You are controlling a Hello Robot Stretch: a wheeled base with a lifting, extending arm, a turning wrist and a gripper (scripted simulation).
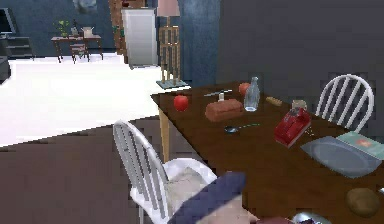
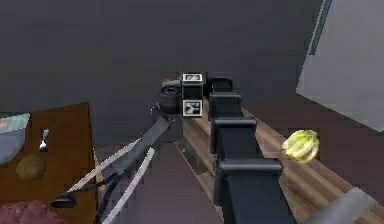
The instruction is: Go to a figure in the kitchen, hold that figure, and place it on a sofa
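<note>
In the arm side view my arm [image 2: 240, 160] rises from the bottom edge to two white marker squares [image 2: 192, 95]. Left of them sits the gripper's dark body, and its thin fingers [image 2: 120, 170] slant down toward the left; the gripper [image 2: 88, 205] ends near the corner of a brown table [image 2: 70, 130]. I cannot tell whether it holds anything. A yellow-green lumpy thing [image 2: 300, 145] lies on a wooden surface [image 2: 325, 185] just right of the arm. In the forward view a figure, a blue and beige shape [image 1: 215, 198], shows in front of the near white chair [image 1: 145, 170].
The brown dining table [image 1: 200, 135] carries a red apple [image 1: 181, 102], a loaf [image 1: 222, 110], a glass bottle [image 1: 252, 95], a red thing [image 1: 293, 127] and a grey tray [image 1: 335, 155]. A second white chair [image 1: 345, 98] stands behind it. A pale fridge [image 1: 140, 37] and open light floor [image 1: 60, 95] lie beyond.
</note>
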